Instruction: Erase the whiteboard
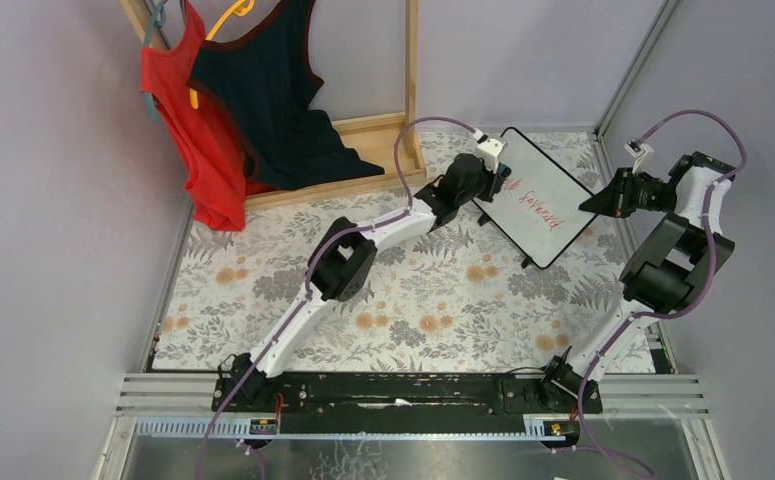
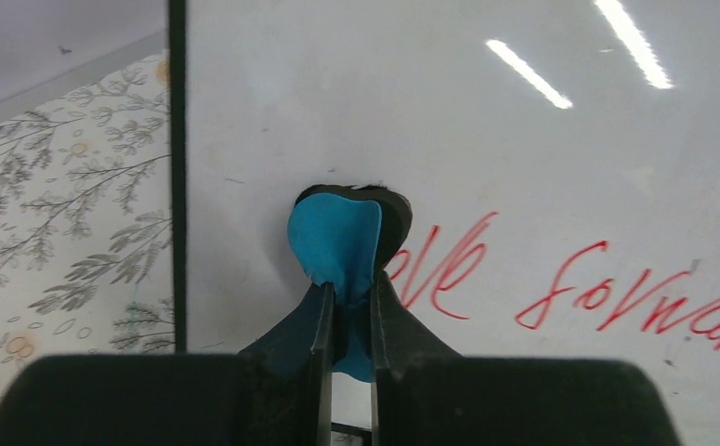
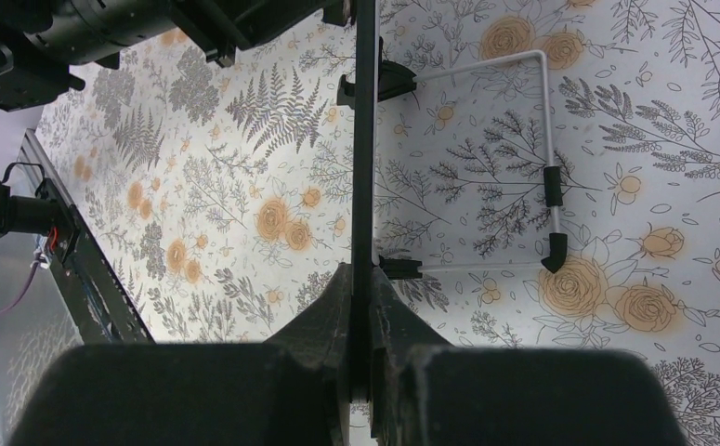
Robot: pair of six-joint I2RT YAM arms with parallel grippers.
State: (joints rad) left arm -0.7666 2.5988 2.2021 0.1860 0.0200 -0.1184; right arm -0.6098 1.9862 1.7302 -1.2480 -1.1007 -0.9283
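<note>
The whiteboard [image 1: 538, 180] stands tilted at the far right of the worktop [image 1: 413, 300], propped on a thin white wire stand [image 3: 546, 139] with black rubber tips, and the step in hand looks to be the wipe itself. The right gripper [image 3: 362, 279] has its jaws clamped on the board's thin black frame, seen edge-on from the right wrist, so it serves as the brace. The left gripper [image 2: 348, 307] has its jaws pinched tight on a small blue eraser [image 2: 333, 242], whose dark pad is pressed to the white face just inside the left frame. The red handwriting [image 2: 616, 297] lies to the right of the pad, its nearest loops just beside it. To do this well, I would sweep the pad sideways along the script with even pressure, holding it flat rather than on a corner. The right arm should take the push so the light stand does not skid or fold. The face is glossy and smooth, mirroring the ceiling strips, so marker ink should lift readily. The eraser's blue body looks soft and bulges where it is pinched, so it may twist under a hard stroke; the worktop's matt floral cloth may slip beneath the stand's tips
</note>
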